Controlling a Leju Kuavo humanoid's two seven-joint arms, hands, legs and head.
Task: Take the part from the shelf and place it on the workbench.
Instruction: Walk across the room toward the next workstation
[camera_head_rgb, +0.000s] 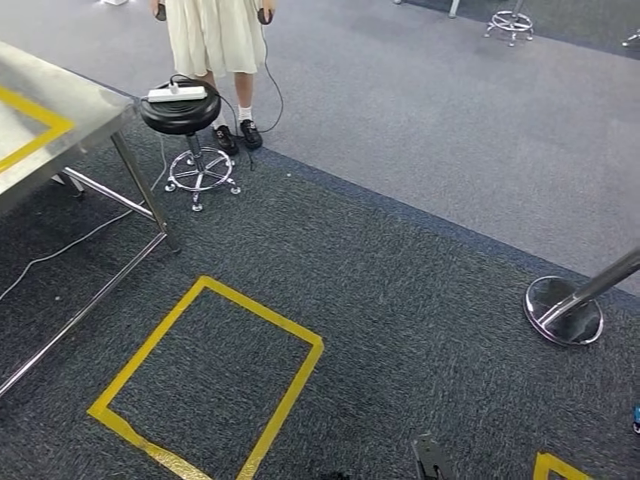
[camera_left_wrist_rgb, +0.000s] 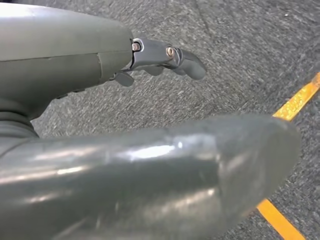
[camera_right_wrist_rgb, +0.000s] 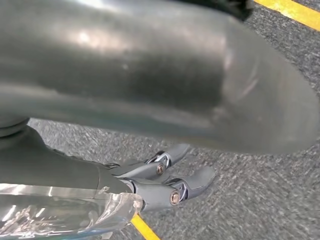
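Head view, left to right:
- desk (camera_head_rgb: 83, 105) at far left, steel top with yellow tape marking, nothing on the part in frame
- black stool (camera_head_rgb: 181, 115) just right of the desk corner, white power strip (camera_head_rgb: 176, 93) lying on its seat
- person (camera_head_rgb: 215, 35) standing right behind the stool, at the far edge of the dark carpet (camera_head_rgb: 392, 300)
- yellow tape square (camera_head_rgb: 262, 311) on the carpet, near centre-left
- round chrome base (camera_head_rgb: 564, 310) with a tilted pole at right

Left hand (camera_left_wrist_rgb: 75, 55): hangs over the carpet near a yellow tape line (camera_left_wrist_rgb: 298, 97). Fingers (camera_left_wrist_rgb: 188, 62) stretched out straight, well apart from the thumb (camera_left_wrist_rgb: 170, 170), nothing between them.

Right hand (camera_right_wrist_rgb: 75, 172): also over carpet. Fingers (camera_right_wrist_rgb: 196, 180) straight, apart from the thumb (camera_right_wrist_rgb: 151, 75). A clear plastic piece (camera_right_wrist_rgb: 64, 210) sits against the hand on the side away from the thumb. Can't tell if the hand holds it, or if it's the part.
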